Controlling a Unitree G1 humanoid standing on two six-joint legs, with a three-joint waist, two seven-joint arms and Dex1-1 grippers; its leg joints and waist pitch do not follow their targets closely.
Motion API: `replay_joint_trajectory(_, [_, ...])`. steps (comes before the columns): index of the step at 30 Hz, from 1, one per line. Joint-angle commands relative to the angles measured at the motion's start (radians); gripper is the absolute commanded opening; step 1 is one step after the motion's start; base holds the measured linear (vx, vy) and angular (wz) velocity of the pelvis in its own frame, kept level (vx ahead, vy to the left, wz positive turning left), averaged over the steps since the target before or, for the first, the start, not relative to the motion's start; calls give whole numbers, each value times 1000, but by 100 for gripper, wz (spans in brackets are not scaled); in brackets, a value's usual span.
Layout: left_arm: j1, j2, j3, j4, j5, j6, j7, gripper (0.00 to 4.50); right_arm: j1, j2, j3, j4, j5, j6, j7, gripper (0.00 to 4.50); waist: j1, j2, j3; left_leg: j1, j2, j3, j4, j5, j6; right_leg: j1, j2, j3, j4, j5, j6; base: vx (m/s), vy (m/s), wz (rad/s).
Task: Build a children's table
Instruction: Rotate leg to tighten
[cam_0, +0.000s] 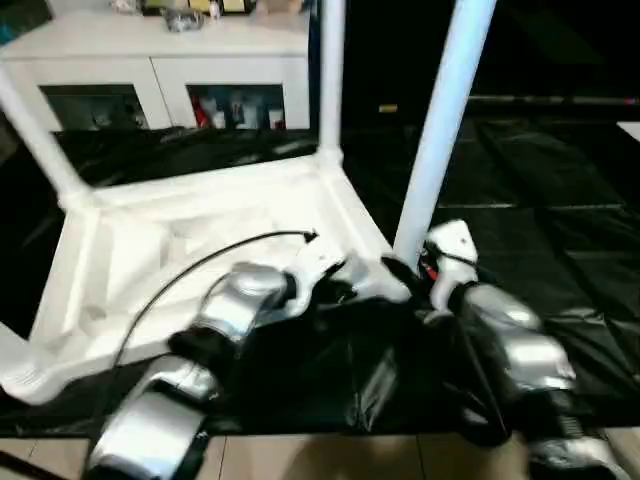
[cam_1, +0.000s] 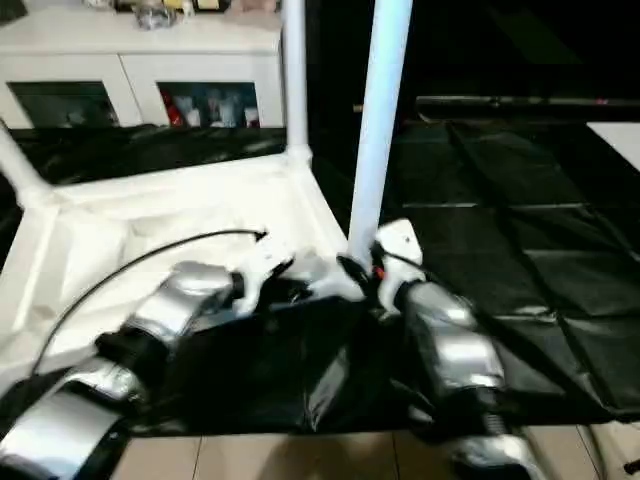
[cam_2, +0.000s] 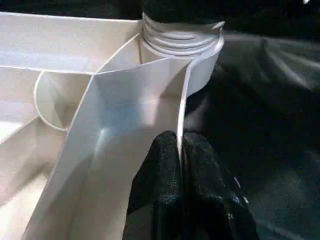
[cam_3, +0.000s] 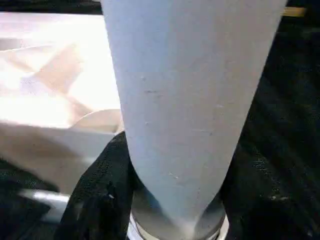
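Fourth leg going into near-right corner of upturned children's table
Right end effector clamped round leg base; left end effector pinched together on rim rib; a tilted leg could cross-thread or jam

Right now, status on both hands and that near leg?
Left hand shut on tabletop rim. Right hand around near leg, upright at its corner. Nothing blocking.
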Motion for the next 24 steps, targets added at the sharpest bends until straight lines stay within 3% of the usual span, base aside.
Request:
replay_joint_trajectory(1, [-39, -10, 90, 13, -20, -1, 207, 0, 49, 68, 89, 47, 8, 33, 37, 198, -2, -13, -46, 16, 37, -28, -74, -329, -11, 23, -59, 40, -93, -343, -165, 0, 0, 0])
replay_joint_trajectory(4, [-42, -26, 67, 18, -16, -23, 152, 0, 33, 86, 118, 45, -4, -51, 79, 198, 1, -14, -50, 12, 37, -26, -71, -297, 6, 27, -59, 41, -87, -271, -176, 0, 0, 0])
replay_joint_trajectory(6, [-34, -21, 55, 13, -16, -27, 113, 0, 32, 82, 114, 28, 20, -54, 128, 198, 1, -14, -49, 9, 35, -24, -70, -281, 22, 30, -58, 40, -85, -249, -183, 0, 0, 0])
replay_joint_trajectory(7, [-29, -17, 47, 11, -15, -30, 91, 0, 32, 79, 109, 17, 38, -45, 160, 253, 2, -14, -49, 8, 36, -24, -69, -271, 29, 31, -59, 40, -84, -247, -185, 0, 0, 0])
replay_joint_trajectory(9, [-21, -9, 36, 9, -13, -30, 56, 0, 27, 62, 102, 0, 68, -27, 218, 266, 3, -15, -51, 8, 37, -25, -68, -267, 43, 34, -60, 39, -83, -245, -189, 0, 0, 0])
replay_joint_trajectory(12, [0, 14, 16, -13, -14, -29, -36, 0, 25, -18, 127, -36, 103, -7, 369, 280, 3, -21, -53, 4, 38, -23, -64, -227, 62, 39, -59, 38, -76, -176, -209, 0, 0, 0])
replay_joint_trajectory(14, [18, 36, -1, -38, -16, -32, -105, 0, 32, -89, 154, -60, 111, -4, 484, 301, 6, -19, -54, 2, 39, -20, -59, -200, 78, 40, -58, 38, -70, -128, -227, 0, 0, 0])
replay_joint_trajectory(15, [35, 57, -15, -61, -20, -48, -163, 0, 34, -135, 169, -63, 100, -20, 537, 301, 12, -25, -55, 1, 39, -22, -58, -184, 87, 44, -59, 35, -67, -116, -233, 0, 0, 0])
replay_joint_trajectory(17, [74, 96, -38, -118, -42, -70, -286, 0, 33, -200, 176, -59, 95, -40, 621, 301, 15, -20, -53, -1, 42, -20, -57, -178, 98, 42, -61, 35, -65, -115, -240, 0, 0, 0])
replay_joint_trajectory(24, [176, 205, -96, -305, -101, 12, -547, 0, 33, -290, 172, -85, 135, -23, 798, 301, 20, -15, -51, 10, 53, -18, -64, -224, 75, 33, -56, 37, -63, -158, -262, 0, 0, 0])
